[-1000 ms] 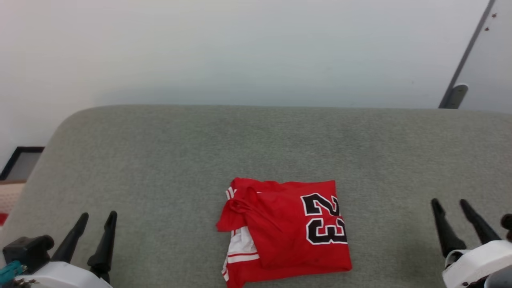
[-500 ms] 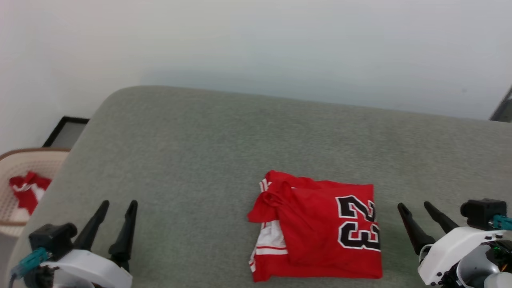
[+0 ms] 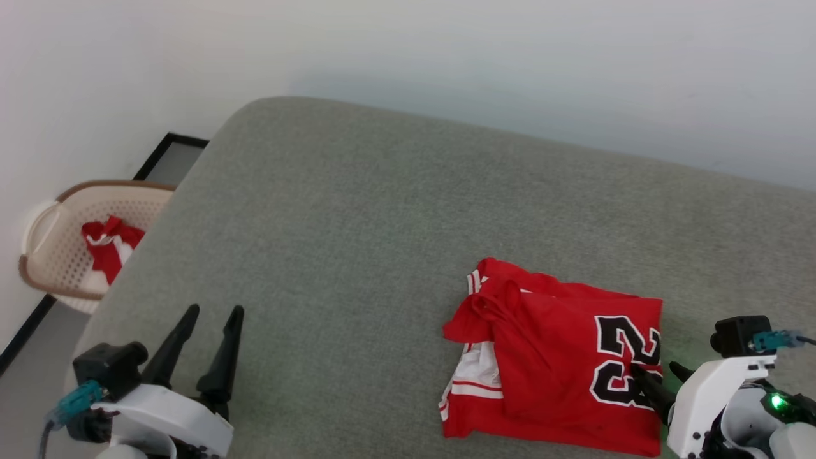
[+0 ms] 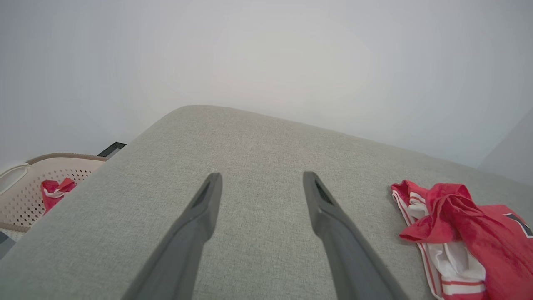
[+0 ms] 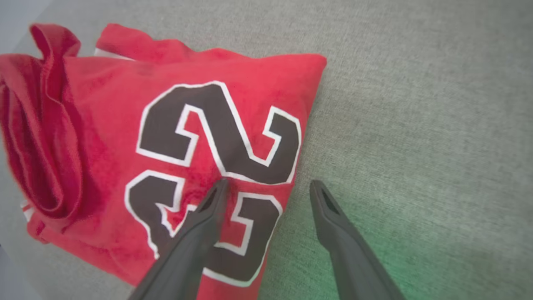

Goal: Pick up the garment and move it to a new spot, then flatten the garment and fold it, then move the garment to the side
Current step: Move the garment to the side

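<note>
Lying folded into a rough rectangle, the garment (image 3: 561,363) is resting close to the near edge of the grey fabric-covered surface (image 3: 357,223), toward its right end. The "23" is facing up and a bunched red fold is sitting along its left side.

The right pincer (image 3: 653,368) is standing wide and straddling the garment's right edge. In the right wrist view one finger is lying over the numerals and the other is over bare fabric just beside the hem. Whether the inner finger is pressing the cloth cannot be told for certain; it is probably hovering just above. This stance is suiting a grasp of the right edge, so the step in hand is judged to be the final move to the side.

The left pincer (image 3: 214,312) is also standing wide and holding nothing. It is poised over bare surface near the near-left corner, well apart from the garment, likely to leave the working area free.

A beige basket (image 3: 38,255) with a small red-and-white cloth (image 3: 105,245) is sitting beyond the left edge.
</note>
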Controlling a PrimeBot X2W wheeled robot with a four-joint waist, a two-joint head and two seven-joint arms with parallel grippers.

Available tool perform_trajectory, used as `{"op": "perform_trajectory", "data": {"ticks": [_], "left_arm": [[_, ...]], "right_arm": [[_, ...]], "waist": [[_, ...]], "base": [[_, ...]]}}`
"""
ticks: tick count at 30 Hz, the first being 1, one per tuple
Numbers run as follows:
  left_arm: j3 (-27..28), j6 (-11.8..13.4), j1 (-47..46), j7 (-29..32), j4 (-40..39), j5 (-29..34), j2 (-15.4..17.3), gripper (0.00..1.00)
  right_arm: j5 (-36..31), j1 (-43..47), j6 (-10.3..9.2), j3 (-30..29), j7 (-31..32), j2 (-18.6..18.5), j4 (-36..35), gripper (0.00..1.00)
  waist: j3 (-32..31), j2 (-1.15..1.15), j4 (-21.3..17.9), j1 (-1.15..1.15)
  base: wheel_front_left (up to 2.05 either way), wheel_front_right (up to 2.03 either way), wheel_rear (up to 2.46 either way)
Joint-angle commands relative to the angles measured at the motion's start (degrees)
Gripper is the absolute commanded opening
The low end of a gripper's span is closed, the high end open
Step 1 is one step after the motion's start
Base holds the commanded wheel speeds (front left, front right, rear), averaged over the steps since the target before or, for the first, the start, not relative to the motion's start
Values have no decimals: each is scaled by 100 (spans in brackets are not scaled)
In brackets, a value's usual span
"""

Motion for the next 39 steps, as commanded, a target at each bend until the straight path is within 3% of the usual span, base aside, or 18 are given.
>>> {"op": "perform_trajectory", "data": {"ticks": [1,10,12,22,39], "left_arm": [[13,-41,-83,-21,26,52,-45,100],[116,-120,-138,-28,71,142,-160,100],[149,-145,-152,-28,74,161,-185,100],[291,-205,-223,-23,68,296,-242,100],[268,-284,-690,-23,4,549,-332,100]], "right_arm": [[-42,-102,-10,-88,87,27,71,100],[-77,-178,-9,-109,780,260,455,100],[-30,-215,-8,-96,914,303,482,0],[-115,-552,-10,-176,1070,173,196,0],[-257,-916,-10,-746,1485,-964,-856,0]], "waist": [[147,0,146,0],[255,0,193,0],[276,0,187,0],[351,0,52,0],[802,0,-835,0]], "base": [[0,0,0],[0,0,0],[0,0,0],[0,0,0],[0,0,0]]}}
